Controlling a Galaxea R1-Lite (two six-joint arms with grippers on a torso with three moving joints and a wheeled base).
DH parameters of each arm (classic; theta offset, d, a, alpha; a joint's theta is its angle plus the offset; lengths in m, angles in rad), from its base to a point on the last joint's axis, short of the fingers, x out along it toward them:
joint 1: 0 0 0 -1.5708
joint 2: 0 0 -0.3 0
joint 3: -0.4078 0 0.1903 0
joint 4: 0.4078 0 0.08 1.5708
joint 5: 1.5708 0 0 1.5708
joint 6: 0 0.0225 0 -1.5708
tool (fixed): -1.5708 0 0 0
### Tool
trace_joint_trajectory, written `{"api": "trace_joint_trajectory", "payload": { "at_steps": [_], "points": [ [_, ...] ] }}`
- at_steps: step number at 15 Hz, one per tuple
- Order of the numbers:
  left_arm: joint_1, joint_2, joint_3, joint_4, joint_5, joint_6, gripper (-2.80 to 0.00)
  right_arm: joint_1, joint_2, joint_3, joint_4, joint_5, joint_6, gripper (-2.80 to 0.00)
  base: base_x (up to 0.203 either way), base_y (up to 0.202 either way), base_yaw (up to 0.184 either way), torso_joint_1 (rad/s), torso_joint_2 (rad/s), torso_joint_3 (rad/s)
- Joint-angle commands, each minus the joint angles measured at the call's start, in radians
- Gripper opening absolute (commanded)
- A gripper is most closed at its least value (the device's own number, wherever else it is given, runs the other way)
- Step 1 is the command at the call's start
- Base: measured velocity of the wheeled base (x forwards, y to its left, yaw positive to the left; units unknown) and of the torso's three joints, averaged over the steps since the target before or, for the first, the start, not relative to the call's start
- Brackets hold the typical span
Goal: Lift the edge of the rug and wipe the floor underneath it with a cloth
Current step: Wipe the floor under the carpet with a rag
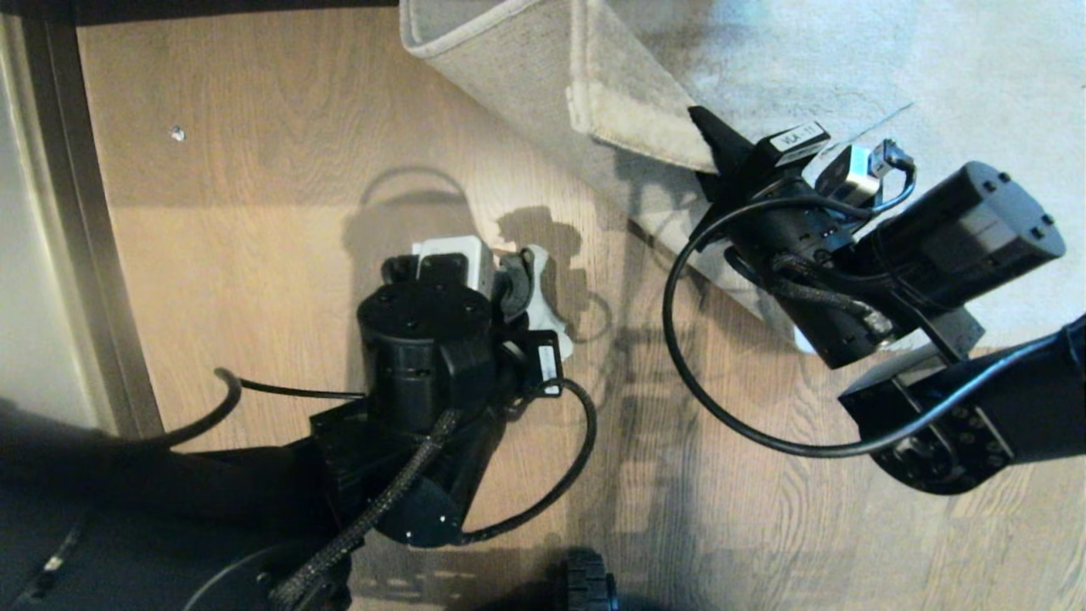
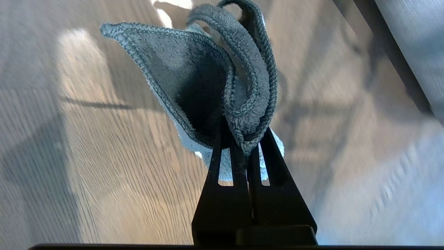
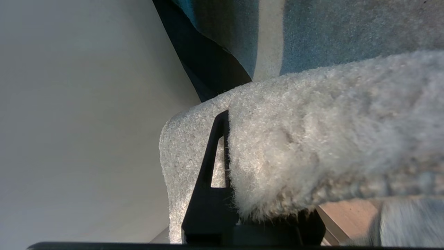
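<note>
In the head view the grey-beige rug [image 1: 848, 59] covers the upper right. Its rug edge [image 1: 628, 110] is raised off the floor [image 1: 280, 170], beige backing showing. My right gripper [image 1: 708, 140] is shut on that edge. In the right wrist view the fluffy rug edge [image 3: 312, 139] fills the right gripper [image 3: 251, 116] and hides one finger. My left gripper [image 2: 242, 135] is shut on the blue-grey cloth [image 2: 215, 86], which stands up folded from its tips above the wood-grain floor [image 2: 114, 166]. In the head view the left arm [image 1: 424, 339] sits over bare floor left of the rug and hides its fingers and part of the cloth.
A dark baseboard strip [image 1: 85, 255] and a pale wall [image 1: 34, 297] run along the left side. A small speck [image 1: 176, 132] lies on the planks near it. My base's wheel [image 1: 590, 585] shows at the bottom edge. Cables loop from both wrists.
</note>
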Motion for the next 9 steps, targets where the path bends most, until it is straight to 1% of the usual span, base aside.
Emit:
{"api": "trace_joint_trajectory", "payload": {
  "at_steps": [1,4,9],
  "points": [
    [0.044,0.032,-0.042,-0.006,0.003,-0.013,-2.8,0.0,0.002,-0.001,-0.048,0.0,0.007,-2.8,0.0,0.0,0.0,0.0,0.0,0.0],
    [0.105,0.069,-0.104,-0.006,0.002,-0.038,-2.8,0.0,0.003,-0.008,-0.048,-0.002,0.007,-2.8,0.0,0.0,0.0,0.0,0.0,0.0],
    [0.18,0.109,-0.264,-0.006,-0.001,-0.039,-2.8,0.0,0.006,-0.003,-0.048,-0.002,0.007,-2.8,0.0,0.0,0.0,0.0,0.0,0.0]
  ]
}}
